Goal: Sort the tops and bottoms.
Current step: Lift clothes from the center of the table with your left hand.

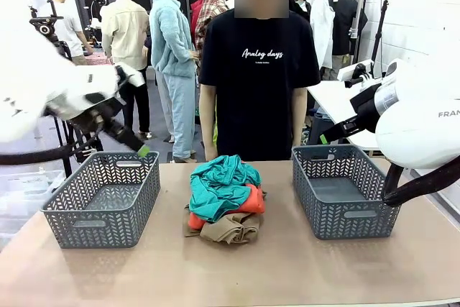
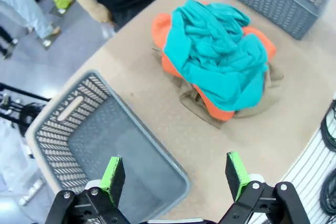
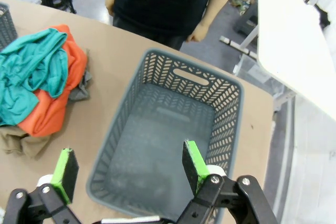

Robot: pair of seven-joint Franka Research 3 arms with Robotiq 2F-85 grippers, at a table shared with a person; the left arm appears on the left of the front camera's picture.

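The tops and bottoms lie in one heap at the table's middle. A teal garment is on top, an orange one under it and a tan one at the front. In the left wrist view the teal cloth covers the orange and tan ones. A bit of grey cloth peeks out beside the orange garment. My left gripper hangs open above the left basket's far rim, its pads wide apart and empty. My right gripper hovers open over the right basket.
Two dark grey lattice baskets flank the heap, one left and one right, both with nothing inside. A person in a black T-shirt stands at the far edge, arms down. A white table stands beyond the right side.
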